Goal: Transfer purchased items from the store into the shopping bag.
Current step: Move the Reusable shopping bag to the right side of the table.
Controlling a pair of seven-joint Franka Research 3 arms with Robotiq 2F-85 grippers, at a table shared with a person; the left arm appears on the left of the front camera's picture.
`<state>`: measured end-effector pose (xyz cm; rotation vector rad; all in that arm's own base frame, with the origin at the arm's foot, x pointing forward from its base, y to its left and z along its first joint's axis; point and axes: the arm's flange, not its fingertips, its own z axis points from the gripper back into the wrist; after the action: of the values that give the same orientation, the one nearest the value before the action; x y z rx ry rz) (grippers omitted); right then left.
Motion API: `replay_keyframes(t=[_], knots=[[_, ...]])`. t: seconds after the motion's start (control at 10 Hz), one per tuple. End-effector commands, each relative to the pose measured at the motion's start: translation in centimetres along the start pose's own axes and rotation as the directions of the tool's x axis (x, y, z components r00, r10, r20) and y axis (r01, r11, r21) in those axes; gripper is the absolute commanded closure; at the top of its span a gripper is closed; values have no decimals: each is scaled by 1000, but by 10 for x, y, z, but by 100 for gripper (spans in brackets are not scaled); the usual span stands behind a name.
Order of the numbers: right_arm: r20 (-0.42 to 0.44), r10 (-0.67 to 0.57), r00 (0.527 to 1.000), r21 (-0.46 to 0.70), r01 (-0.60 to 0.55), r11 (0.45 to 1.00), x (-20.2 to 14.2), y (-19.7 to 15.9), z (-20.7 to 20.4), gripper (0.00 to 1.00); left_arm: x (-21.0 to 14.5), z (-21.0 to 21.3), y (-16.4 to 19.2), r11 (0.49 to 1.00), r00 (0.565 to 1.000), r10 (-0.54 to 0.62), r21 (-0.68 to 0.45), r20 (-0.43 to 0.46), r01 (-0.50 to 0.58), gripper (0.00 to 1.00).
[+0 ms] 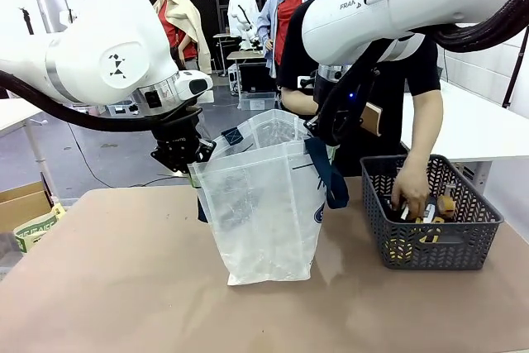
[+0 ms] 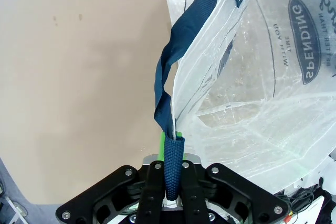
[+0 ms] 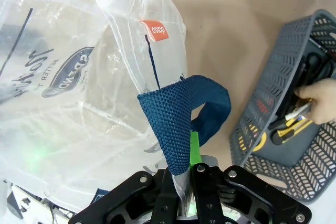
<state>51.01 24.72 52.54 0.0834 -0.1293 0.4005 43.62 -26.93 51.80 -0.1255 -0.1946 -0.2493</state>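
The shopping bag [image 1: 264, 204] stands upright on the table, translucent white with navy handles, its mouth held wide between the two arms. My left gripper [image 2: 172, 179] is shut on the bag's left navy handle [image 2: 170, 77], seen in the front view at the bag's left rim [image 1: 183, 155]. At the opposite rim my right gripper [image 3: 186, 182] is shut on the other navy handle [image 3: 173, 124], with some of the bag's plastic pinched in too. The navy oval logo [image 2: 307, 43] shows through the plastic. Purchased items [image 1: 426, 212] lie in a dark grey basket, where a person's hand [image 1: 411, 192] reaches in.
The dark grey mesh basket [image 1: 463, 241] sits at the table's right, close to the bag. The person stands behind it at the far side. A cardboard box [image 1: 25, 204] lies off the table's left edge. Bare tabletop [image 1: 124, 287] spreads in front of the bag.
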Motion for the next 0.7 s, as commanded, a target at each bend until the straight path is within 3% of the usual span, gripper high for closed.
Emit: replay_keyframes(t=[0.0,0.6], knots=[[0,-2,1000,0,2,1000,0,-3,0,100,-4,1,3,1000,1000,10,10,2,-10,100],[0,-2,1000,0,2,1000,0,-3,0,100,-4,1,3,1000,1000,10,10,2,-10,100]])
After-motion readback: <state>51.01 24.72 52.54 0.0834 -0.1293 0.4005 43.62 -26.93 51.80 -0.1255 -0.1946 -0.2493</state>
